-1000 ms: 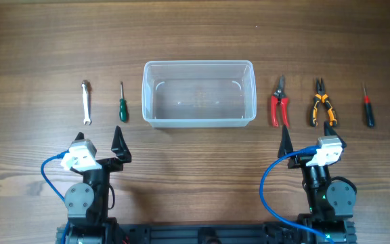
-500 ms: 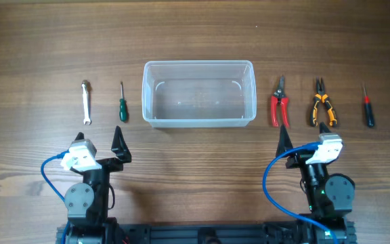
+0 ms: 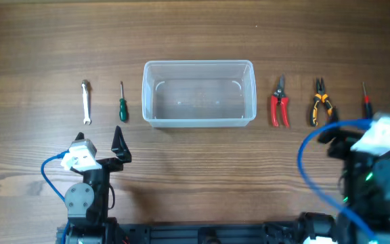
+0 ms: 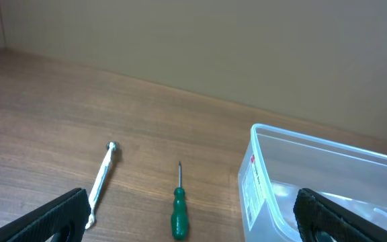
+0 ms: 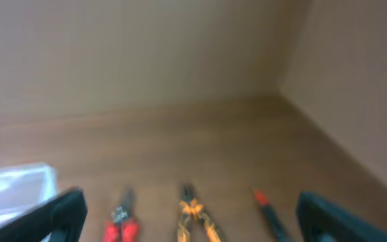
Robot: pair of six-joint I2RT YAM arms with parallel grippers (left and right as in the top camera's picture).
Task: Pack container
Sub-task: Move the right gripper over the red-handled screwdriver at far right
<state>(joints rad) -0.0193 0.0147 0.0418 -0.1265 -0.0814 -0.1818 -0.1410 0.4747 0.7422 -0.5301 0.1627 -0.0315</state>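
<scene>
The container (image 3: 199, 93), a clear plastic tub, stands empty at the table's middle. To its left lie a silver wrench (image 3: 85, 102) and a green screwdriver (image 3: 122, 105). To its right lie red pliers (image 3: 279, 105), orange-black pliers (image 3: 321, 103) and a red-black screwdriver (image 3: 367, 102). My left gripper (image 3: 100, 144) is open and empty, just in front of the wrench (image 4: 103, 178) and green screwdriver (image 4: 178, 212). My right gripper (image 3: 354, 130) is open and empty, raised in front of the orange pliers (image 5: 197, 218) and red screwdriver (image 5: 267, 212). The right wrist view is blurred.
The tools lie in one row across the wooden table, level with the container (image 4: 314, 181). Both arm bases stand at the near edge. A wall runs behind the table, with a corner at the far right.
My right arm has swung to the right and risen, from in front of the red pliers to in front of the orange pliers and red screwdriver. The left arm has not moved.
</scene>
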